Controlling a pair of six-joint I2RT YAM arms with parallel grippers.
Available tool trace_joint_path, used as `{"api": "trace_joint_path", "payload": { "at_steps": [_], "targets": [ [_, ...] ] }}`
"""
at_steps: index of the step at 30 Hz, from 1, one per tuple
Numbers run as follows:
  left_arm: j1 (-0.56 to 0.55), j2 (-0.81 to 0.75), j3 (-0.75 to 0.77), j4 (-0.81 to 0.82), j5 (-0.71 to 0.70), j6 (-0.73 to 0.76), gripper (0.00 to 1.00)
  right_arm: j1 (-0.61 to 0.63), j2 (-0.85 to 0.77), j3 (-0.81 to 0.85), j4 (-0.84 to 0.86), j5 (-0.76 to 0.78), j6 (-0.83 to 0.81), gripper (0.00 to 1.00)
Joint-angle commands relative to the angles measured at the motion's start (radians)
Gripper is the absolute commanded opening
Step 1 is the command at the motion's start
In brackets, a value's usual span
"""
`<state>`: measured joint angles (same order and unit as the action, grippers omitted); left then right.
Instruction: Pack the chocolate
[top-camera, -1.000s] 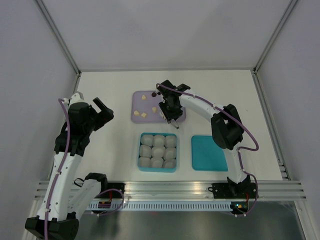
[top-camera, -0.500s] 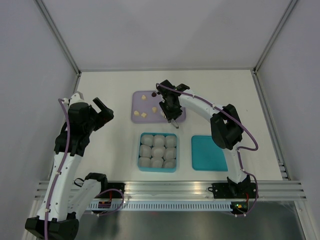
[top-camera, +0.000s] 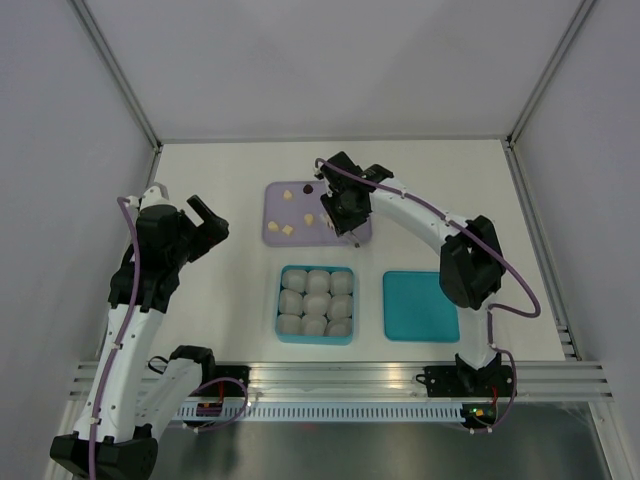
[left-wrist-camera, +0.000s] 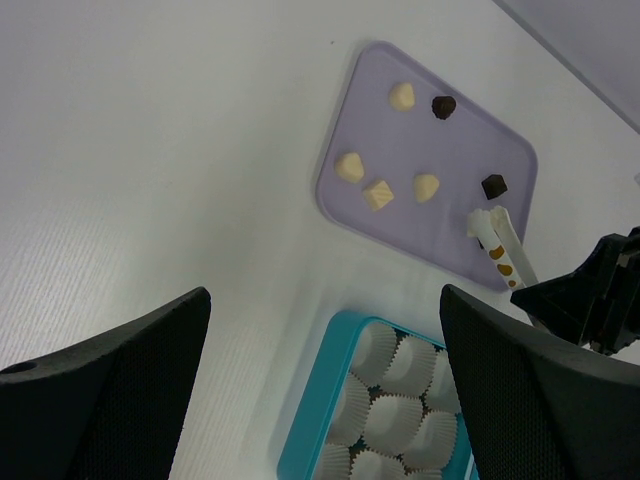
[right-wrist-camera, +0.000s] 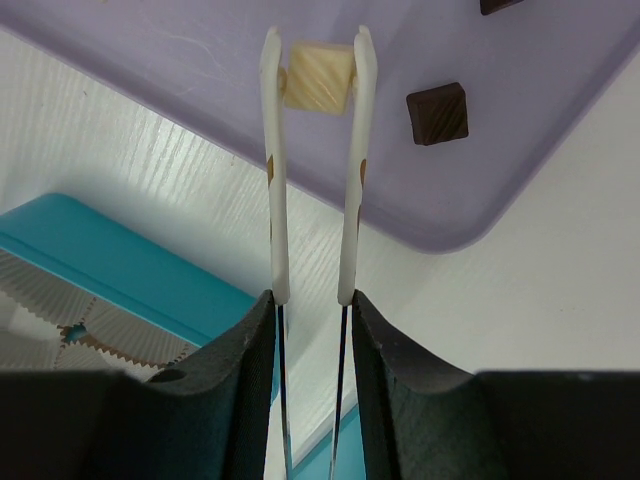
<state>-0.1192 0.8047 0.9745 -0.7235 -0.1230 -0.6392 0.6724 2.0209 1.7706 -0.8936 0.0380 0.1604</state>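
My right gripper (right-wrist-camera: 312, 305) is shut on white tweezers (right-wrist-camera: 272, 150), whose tips pinch a cream-white chocolate (right-wrist-camera: 318, 76) over the lavender tray (right-wrist-camera: 200, 60). A dark square chocolate (right-wrist-camera: 438, 112) lies on the tray just right of the tips. In the left wrist view the tray (left-wrist-camera: 455, 225) carries cream pieces (left-wrist-camera: 349, 166) (left-wrist-camera: 377, 194) and dark pieces (left-wrist-camera: 443, 106) (left-wrist-camera: 493, 186). My left gripper (top-camera: 205, 225) hangs open above the table, left of the tray, holding nothing. The teal box (top-camera: 282, 300) with white paper cups sits in front of the tray.
A teal lid (top-camera: 418, 306) lies flat to the right of the box. Grey walls enclose the white table on three sides. An aluminium rail (top-camera: 330, 375) runs along the near edge by the arm bases.
The tweezers have narrowed onto the cream chocolate. The right wrist shifted slightly to the right and farther back, and its elbow swung right. The left arm has not moved.
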Motion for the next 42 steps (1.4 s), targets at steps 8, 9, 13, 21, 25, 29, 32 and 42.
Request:
{"api": "trace_joint_path", "payload": {
  "at_steps": [8, 9, 13, 21, 25, 29, 32, 42],
  "targets": [
    [0.0, -0.002, -0.01, 0.029, 0.042, -0.023, 1.0, 0.015, -0.207, -0.17, 0.082, -0.015, -0.013, 0.06],
    [0.0, 0.005, -0.011, 0.03, 0.043, -0.027, 1.0, 0.027, -0.261, -0.193, 0.103, -0.01, -0.013, 0.05],
    [0.0, 0.024, -0.013, 0.03, 0.063, -0.03, 1.0, 0.073, -0.39, -0.313, 0.148, 0.016, 0.022, 0.05],
    [0.0, 0.056, -0.028, 0.03, 0.069, -0.048, 1.0, 0.234, -0.625, -0.526, 0.154, 0.1, 0.177, 0.05],
    [0.0, 0.063, -0.03, 0.03, 0.079, -0.053, 1.0, 0.338, -0.674, -0.591, 0.125, 0.215, 0.292, 0.05],
    [0.0, 0.064, -0.036, 0.032, 0.092, -0.056, 1.0, 0.42, -0.673, -0.617, 0.127, 0.291, 0.421, 0.04],
    [0.0, 0.067, -0.036, 0.032, 0.098, -0.06, 1.0, 0.463, -0.639, -0.591, 0.107, 0.376, 0.516, 0.04],
    [0.0, 0.07, -0.042, 0.032, 0.146, -0.074, 1.0, 0.533, -0.475, -0.497, 0.018, 0.47, 0.797, 0.04]
  ]
}}
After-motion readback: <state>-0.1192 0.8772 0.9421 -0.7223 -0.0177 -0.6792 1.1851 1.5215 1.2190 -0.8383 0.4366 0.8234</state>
